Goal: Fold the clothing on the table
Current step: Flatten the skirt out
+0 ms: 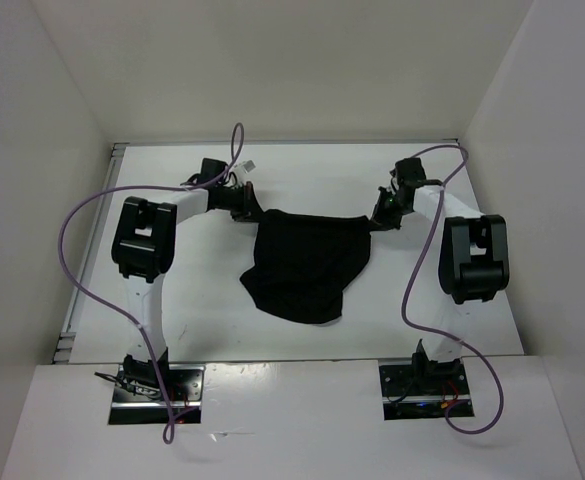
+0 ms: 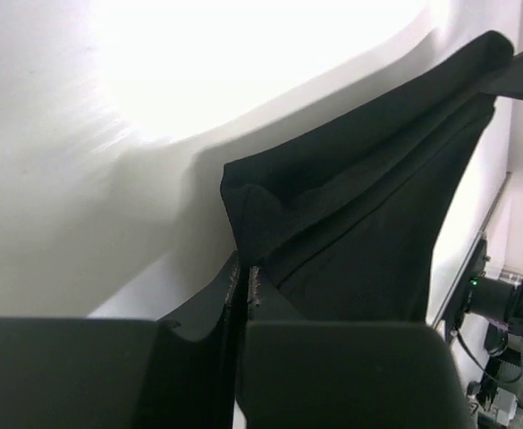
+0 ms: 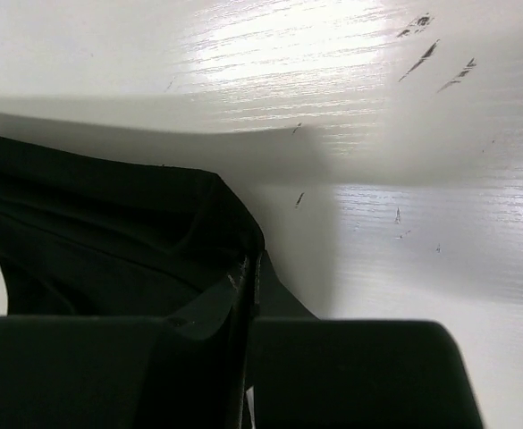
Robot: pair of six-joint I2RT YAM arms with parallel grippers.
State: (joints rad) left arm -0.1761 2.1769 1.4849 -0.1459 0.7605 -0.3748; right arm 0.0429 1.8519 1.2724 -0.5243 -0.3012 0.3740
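From above, the clothing (image 1: 307, 265) lies near the middle of the counter (image 1: 202, 330), a little toward the far side. Its far edge is stretched almost straight between the left hand (image 1: 244, 207) and the right hand (image 1: 377, 215), and the rest spreads in a rounded shape toward the arms' bases. I judge that the step in hand is to take these two corners up and bring them over to the near part.

In the left wrist view, the left hand (image 2: 243, 273) is closed tight on a bunched corner of the fabric. The edge runs away from it, taut, and throws a shadow, so it seems a little raised.

In the right wrist view, the right hand (image 3: 248, 268) is also closed, and it pinches the other corner, with folds gathered just at the fingers.

To do it well, both hands should rise together and at equal height. They should keep the edge tight but not pull it apart. Then they should travel toward the near edge in parallel, so that the corners land evenly and the fold is straight.
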